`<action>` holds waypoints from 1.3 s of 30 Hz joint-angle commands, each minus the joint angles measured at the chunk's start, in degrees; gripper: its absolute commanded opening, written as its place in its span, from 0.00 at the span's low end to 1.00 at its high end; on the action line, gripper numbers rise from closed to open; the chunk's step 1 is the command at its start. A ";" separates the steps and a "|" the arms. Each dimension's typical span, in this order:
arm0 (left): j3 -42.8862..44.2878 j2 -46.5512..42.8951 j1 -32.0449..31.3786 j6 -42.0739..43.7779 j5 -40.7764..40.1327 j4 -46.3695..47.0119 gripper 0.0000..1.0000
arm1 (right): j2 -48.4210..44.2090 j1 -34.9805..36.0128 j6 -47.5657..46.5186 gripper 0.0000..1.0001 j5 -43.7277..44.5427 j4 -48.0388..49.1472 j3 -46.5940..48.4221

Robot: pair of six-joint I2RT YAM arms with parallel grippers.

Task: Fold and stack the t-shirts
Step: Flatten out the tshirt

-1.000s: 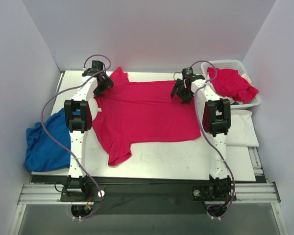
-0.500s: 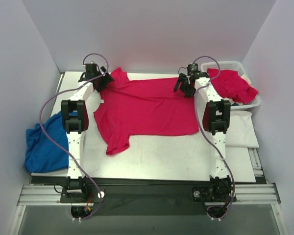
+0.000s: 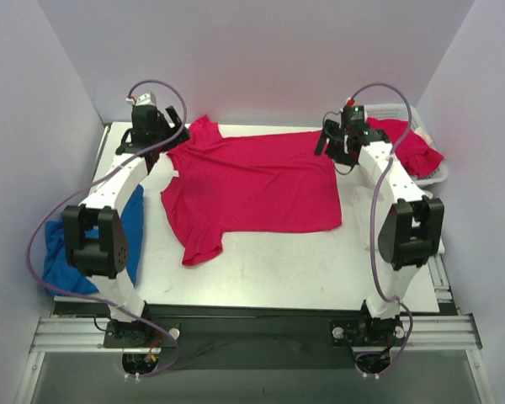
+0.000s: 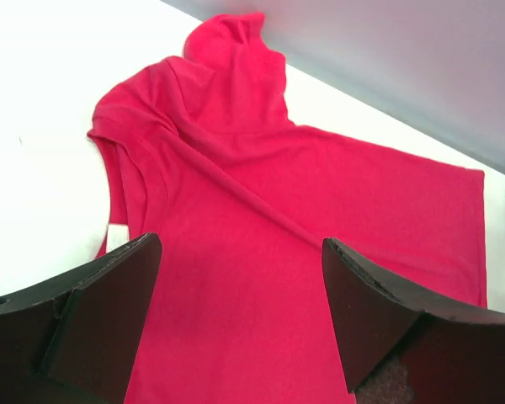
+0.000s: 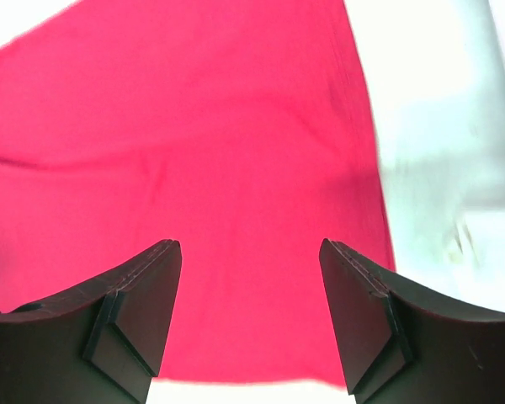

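Two arms reach to the top of the overhead frame. The left gripper [image 3: 164, 139] is at upper left, by the sleeve end of the red t-shirt [image 3: 252, 189]. The right gripper [image 3: 335, 151] is at upper right, over the shirt's hem corner. The shirt lies spread flat mid-frame on the white table [image 3: 320, 269], collar to the left and hem to the right. A second red t-shirt [image 3: 412, 147] is heaped in the white basket [image 3: 396, 108] at upper right. A blue cloth [image 3: 55, 252] hangs at the table's left edge.

Left wrist view: both fingers [image 4: 93, 311] sit wide apart at the bottom of the frame, gripping nothing. The shirt fills the middle, with one sleeve [image 4: 236, 59] bunched at top centre and bare table to the left.

Right wrist view: fingers [image 5: 370, 320] are also spread wide, not clamped on anything. Red cloth covers most of the frame, and its edge [image 5: 370, 168] runs down the right side against the table.
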 commanded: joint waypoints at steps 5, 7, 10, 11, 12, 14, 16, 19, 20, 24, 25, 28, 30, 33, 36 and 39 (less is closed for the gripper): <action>-13.58 -5.32 -3.40 0.07 -5.36 -3.87 0.79 | -6.01 2.07 1.26 0.67 4.07 -1.03 -15.20; -16.82 -5.24 -3.76 -1.16 -6.05 -3.70 0.74 | -6.45 2.86 1.34 0.67 4.16 -0.15 -18.81; -20.17 -4.98 -3.67 -2.48 -6.23 -2.12 0.72 | -6.62 3.83 2.57 0.66 3.82 1.34 -22.15; -20.53 -4.45 -3.58 -2.83 -6.06 -1.50 0.71 | -6.45 3.83 3.01 0.67 3.29 2.22 -22.85; -20.79 -4.10 -3.58 -2.84 -6.41 -1.32 0.71 | -6.10 3.92 3.10 0.66 2.85 2.40 -23.21; -20.97 -2.96 -3.58 -2.92 -6.41 -0.97 0.71 | -5.48 4.18 3.36 0.66 2.84 2.66 -24.00; -20.97 -2.25 -3.67 -2.84 -7.99 -1.23 0.71 | -4.52 4.19 3.54 0.66 2.49 3.19 -24.88; -21.67 -1.20 -3.41 -1.96 -10.62 -0.36 0.71 | -3.11 4.19 3.98 0.66 1.79 3.89 -25.67; -21.68 -0.33 -3.23 -1.70 -10.98 -0.44 0.71 | -2.76 4.19 4.16 0.66 1.53 3.98 -25.76; -22.55 0.39 -1.83 -1.61 -10.98 0.70 0.70 | -1.70 4.19 4.16 0.66 1.52 4.16 -25.94; -22.82 0.21 -1.13 -1.61 -10.98 1.31 0.70 | -1.70 4.19 3.98 0.66 1.61 4.07 -25.85; -22.65 0.03 -0.16 -1.52 -11.42 0.88 0.70 | -1.09 4.10 4.16 0.66 1.44 4.07 -25.76; -21.77 1.61 0.37 -1.60 -11.68 -0.17 0.70 | -0.47 4.10 4.42 0.66 1.35 4.07 -25.85; -19.22 4.77 0.55 -2.31 -13.17 -4.03 0.70 | -0.38 3.92 4.95 0.66 1.44 3.72 -26.81; -16.58 7.41 0.72 -3.53 -15.97 -9.30 0.70 | -0.73 3.48 5.30 0.66 1.87 3.11 -28.56; -15.17 8.12 1.34 -5.29 -18.53 -13.79 0.70 | -0.65 2.17 5.83 0.66 1.09 2.49 -30.41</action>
